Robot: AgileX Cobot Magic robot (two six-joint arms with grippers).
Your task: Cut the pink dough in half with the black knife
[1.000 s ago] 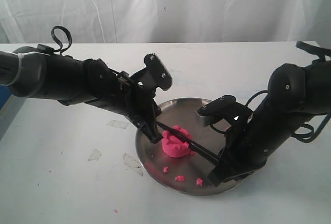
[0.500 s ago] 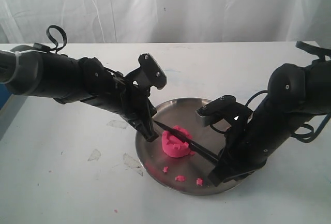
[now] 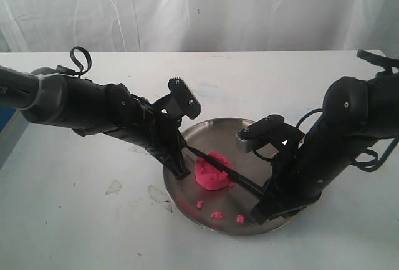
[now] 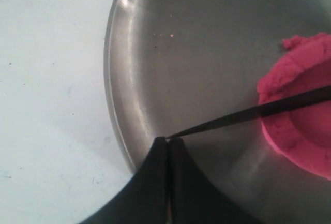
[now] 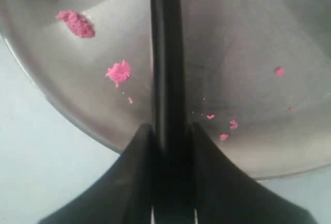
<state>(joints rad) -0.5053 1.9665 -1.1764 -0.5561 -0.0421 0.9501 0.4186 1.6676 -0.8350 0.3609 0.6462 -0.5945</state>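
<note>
A white cloth curtain (image 3: 249, 8) hung behind a white table (image 3: 75, 220). On the table stood a round shiny metal plate (image 3: 215, 128). At the left rim of the plate was the left gripper (image 3: 182, 171), its two black fingers (image 4: 155, 182) pressed fully together. The point of the long slim black knife (image 3: 240, 181) touched their tips, but whether it was pinched there I cannot tell. Just to the right of this gripper, near the middle of the plate, lay the soft bright pink dough (image 3: 211, 175), one round lump. The blade crossed its top and seemed sunk a little into it. Small pink crumbs (image 3: 217, 214) lay near the front rim. Further right, near the plate's right front rim, the right gripper (image 3: 260, 211) clamped the knife handle, so the dough sat between both grippers.
</note>
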